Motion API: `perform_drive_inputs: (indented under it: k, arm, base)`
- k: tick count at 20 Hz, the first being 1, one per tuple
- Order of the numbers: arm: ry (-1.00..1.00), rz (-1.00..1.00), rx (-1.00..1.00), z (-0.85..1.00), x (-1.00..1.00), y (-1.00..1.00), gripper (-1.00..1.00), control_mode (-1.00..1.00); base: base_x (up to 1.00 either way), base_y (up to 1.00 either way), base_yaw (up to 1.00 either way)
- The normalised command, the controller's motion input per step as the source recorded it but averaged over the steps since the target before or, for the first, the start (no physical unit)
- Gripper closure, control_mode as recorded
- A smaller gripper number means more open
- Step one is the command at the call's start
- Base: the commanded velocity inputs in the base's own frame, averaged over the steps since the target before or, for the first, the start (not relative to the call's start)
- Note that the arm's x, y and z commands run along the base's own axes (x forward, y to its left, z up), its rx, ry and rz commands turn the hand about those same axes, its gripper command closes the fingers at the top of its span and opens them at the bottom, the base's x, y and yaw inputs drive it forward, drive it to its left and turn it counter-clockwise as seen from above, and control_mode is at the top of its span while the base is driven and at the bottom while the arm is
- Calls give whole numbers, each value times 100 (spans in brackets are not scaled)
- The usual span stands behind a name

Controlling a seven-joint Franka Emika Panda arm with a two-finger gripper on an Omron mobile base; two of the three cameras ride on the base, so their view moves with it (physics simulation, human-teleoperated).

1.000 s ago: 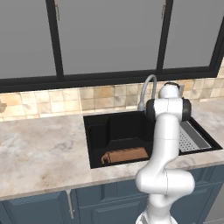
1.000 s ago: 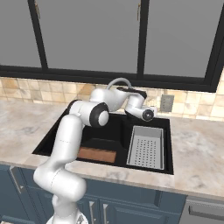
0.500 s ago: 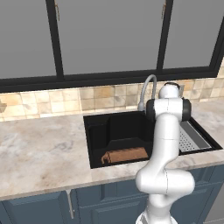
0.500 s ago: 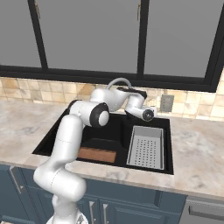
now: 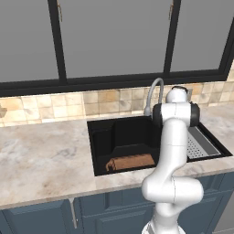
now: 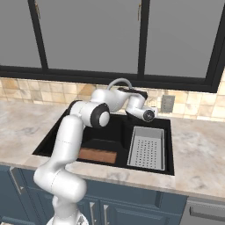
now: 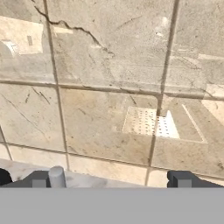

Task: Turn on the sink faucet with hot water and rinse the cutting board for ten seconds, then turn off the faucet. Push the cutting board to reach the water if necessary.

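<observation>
The cutting board [image 5: 132,162] lies flat on the bottom of the sink [image 5: 103,137], at the basin's near edge, low and centre in the left base view; its handle cut-out end points to the frame's left. In the right base view the board [image 6: 97,155] sits lower left of centre, just left of the grey perforated drain tray [image 6: 147,147]. The sink faucet [image 5: 153,93] arches up behind the basin, its nozzle turned down, just left of the arm's upper joint. The fingers [image 7: 114,179] are up at the back of the sink, well apart from the board and close to the tiled wall [image 7: 109,78]. Their two dark tips stand wide apart at the bottom of the hand view, holding nothing. A small grey cylinder [image 7: 56,176] rises beside the left tip. No writing or labels can be read.
</observation>
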Motion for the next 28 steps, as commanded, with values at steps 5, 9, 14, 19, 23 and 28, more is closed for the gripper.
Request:
perform_drive_inputs:
  k: [5,9,14,19,23,28]
  arm:
    - [0,0,0,0,5,-2,-100,-100]
    - [0,0,0,0,2,-6,-100,-100]
    - [0,0,0,0,0,-18,-100,-100]
    - [0,0,0,0,0,-23,-100,-100]
    - [0,0,0,0,0,-23,-100,-100]
    - [0,0,0,0,0,-28,-100,-100]
  base:
    - [0,0,0]
    - [0,0,0]
    - [0,0,0]
    - [0,0,0]
    - [0,0,0]
    - [0,0,0]
